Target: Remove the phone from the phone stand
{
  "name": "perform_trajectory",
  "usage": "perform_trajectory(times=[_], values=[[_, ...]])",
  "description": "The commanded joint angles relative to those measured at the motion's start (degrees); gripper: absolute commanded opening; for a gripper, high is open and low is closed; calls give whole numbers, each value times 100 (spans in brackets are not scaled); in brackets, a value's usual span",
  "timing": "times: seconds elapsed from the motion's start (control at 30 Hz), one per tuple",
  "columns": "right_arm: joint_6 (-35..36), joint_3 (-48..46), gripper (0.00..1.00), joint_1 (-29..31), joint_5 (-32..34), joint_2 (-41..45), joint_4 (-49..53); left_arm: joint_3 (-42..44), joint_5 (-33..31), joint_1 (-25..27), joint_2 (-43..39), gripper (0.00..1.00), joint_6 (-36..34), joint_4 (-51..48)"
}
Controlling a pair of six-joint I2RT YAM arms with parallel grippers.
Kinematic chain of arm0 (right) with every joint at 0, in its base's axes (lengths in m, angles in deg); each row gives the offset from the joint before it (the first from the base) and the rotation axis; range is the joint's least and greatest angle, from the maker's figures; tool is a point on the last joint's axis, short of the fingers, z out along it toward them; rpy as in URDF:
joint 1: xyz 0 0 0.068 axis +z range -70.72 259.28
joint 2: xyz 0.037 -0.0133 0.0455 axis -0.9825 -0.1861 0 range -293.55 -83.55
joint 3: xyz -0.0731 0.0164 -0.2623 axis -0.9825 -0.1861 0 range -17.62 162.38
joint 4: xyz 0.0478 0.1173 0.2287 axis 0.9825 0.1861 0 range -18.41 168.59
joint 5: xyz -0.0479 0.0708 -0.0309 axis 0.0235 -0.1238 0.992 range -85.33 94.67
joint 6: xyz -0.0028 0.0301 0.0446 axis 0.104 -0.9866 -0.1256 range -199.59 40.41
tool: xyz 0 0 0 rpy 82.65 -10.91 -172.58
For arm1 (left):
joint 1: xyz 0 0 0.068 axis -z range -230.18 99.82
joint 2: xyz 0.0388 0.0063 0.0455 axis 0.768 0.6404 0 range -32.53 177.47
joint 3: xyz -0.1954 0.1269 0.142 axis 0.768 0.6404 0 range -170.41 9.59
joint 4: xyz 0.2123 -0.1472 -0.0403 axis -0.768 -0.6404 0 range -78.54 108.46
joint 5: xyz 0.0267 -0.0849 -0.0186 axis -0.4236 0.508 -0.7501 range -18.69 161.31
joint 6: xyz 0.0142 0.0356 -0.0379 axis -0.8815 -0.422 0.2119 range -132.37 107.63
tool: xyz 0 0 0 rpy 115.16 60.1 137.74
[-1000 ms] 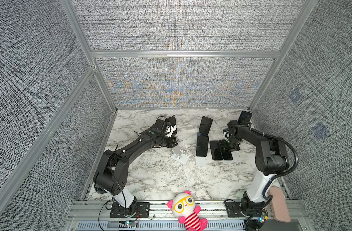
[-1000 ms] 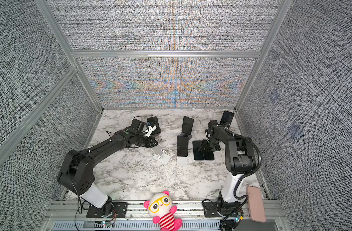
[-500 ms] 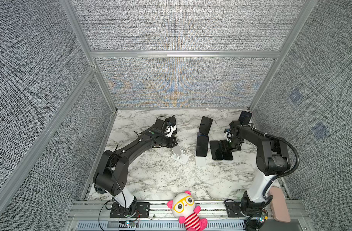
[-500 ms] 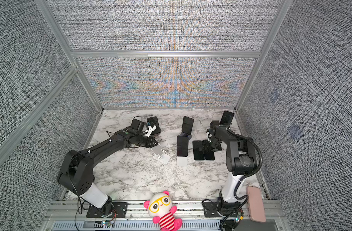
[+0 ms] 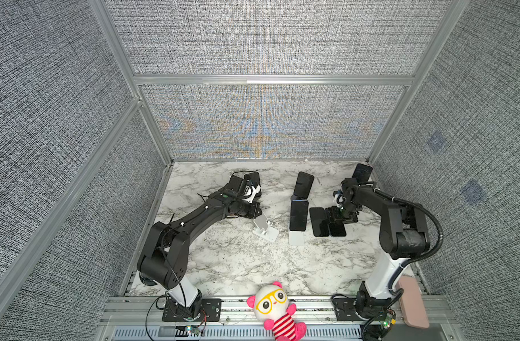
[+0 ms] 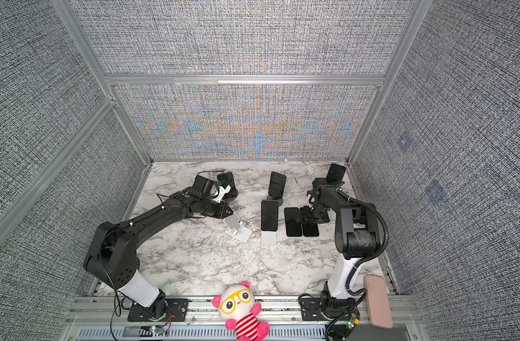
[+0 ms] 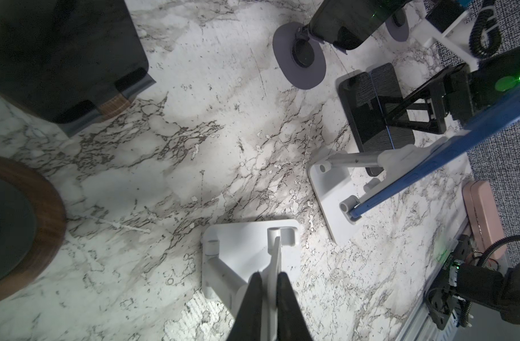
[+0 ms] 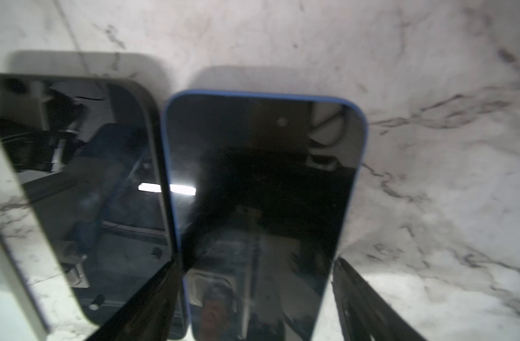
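Blue-cased phone [image 8: 261, 189] flat on marble; empty white stand [image 5: 265, 230] leftward

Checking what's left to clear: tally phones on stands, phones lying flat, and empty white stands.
Phones on stands: 4
Phones lying flat: 2
Empty white stands: 1
Total: 7

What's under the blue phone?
The marble table lies under the blue phone, which rests flat beside a black phone. Whatever sits directly beneath its body is covered. The right gripper straddles its near end.
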Motion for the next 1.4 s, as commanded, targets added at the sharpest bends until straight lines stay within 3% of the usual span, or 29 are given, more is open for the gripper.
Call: perform_trajectory(times=[0.0,0.2,0.53,0.73,0.93,1.17,1.37], values=[[-85,18,80,8,-289,168,80,-3,11,-5,-37,11,33,-141],[-361,124,81,-2,198,776,332,-46,-18,-5,-24,5,50,-219],[-463,159,80,75,53,1676,582,-71,-115,13,-289,0,159,-443],[-437,185,80,233,6,1963,613,-178,-678,13,-791,0,95,-1011],[-435,220,80,368,-115,2077,593,-250,-1681,-39,-1137,0,392,-1951],[-507,282,80,420,-454,2249,590,441,-1882,-577,-1799,0,503,-1943],[-280,297,80,472,-1509,2516,565,1056,-1592,-1297,-2145,0,423,-1274]])
